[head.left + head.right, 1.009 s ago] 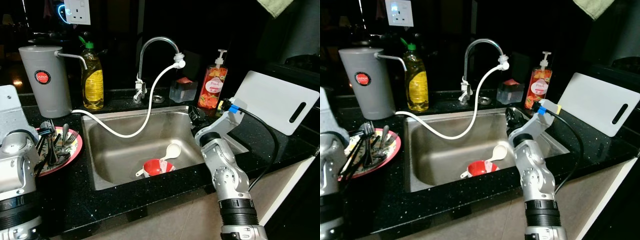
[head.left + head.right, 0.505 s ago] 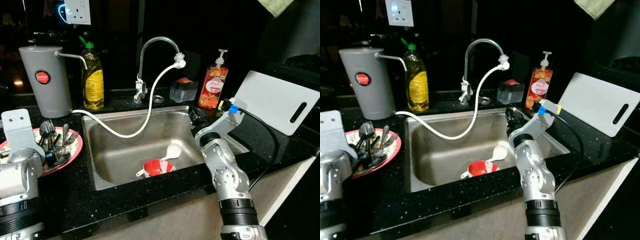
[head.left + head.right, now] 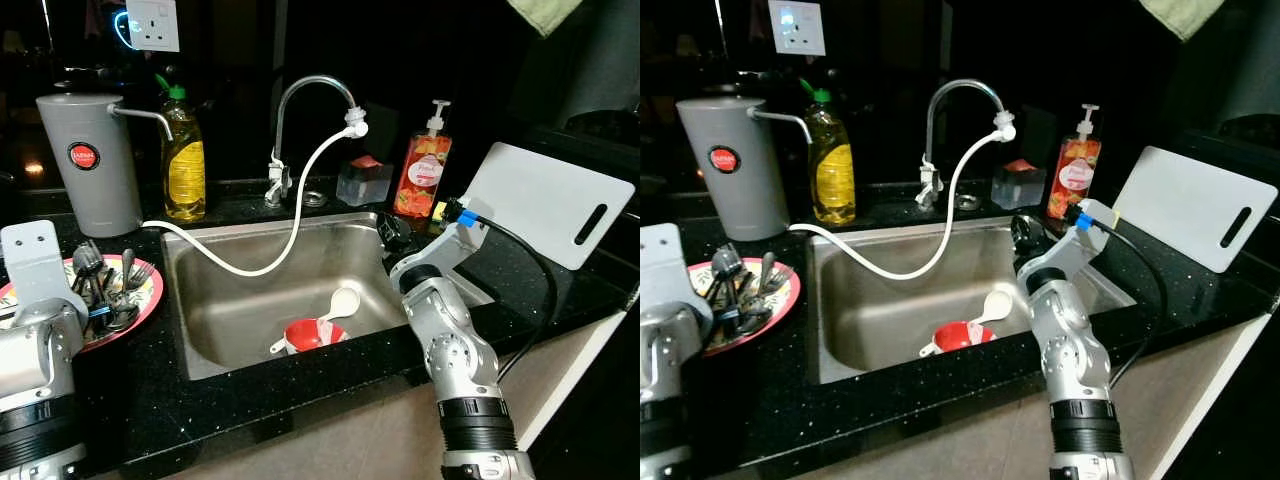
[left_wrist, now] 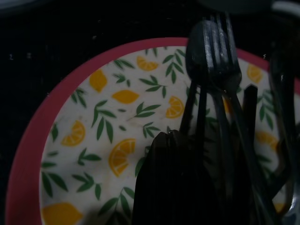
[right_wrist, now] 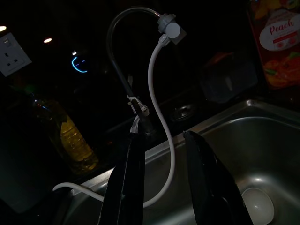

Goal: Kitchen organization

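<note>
A red-rimmed plate (image 3: 150, 290) with a lemon pattern (image 4: 93, 117) lies on the black counter left of the sink. Several dark forks and spoons (image 3: 105, 285) are piled on it. My left gripper (image 4: 176, 140) is low over the plate, its fingers pressed together around the cutlery handles (image 4: 211, 93). Inside the steel sink (image 3: 250, 300) sit a red cup (image 3: 303, 335) and a white spoon (image 3: 342, 300). My right gripper (image 5: 163, 136) hovers open at the sink's right rim (image 3: 392, 232), pointing at the faucet (image 5: 126, 70).
A white hose (image 3: 290, 235) runs from the faucet (image 3: 300, 90) across the sink to a grey dispenser (image 3: 88, 165). Yellow dish soap (image 3: 186, 165), a clear container (image 3: 362, 182) and a peach soap pump (image 3: 422, 170) line the back. A white cutting board (image 3: 545, 200) leans at right.
My left arm has dropped and turned a little, uncovering more of the plate. The right arm and the things in the sink have stayed put.
</note>
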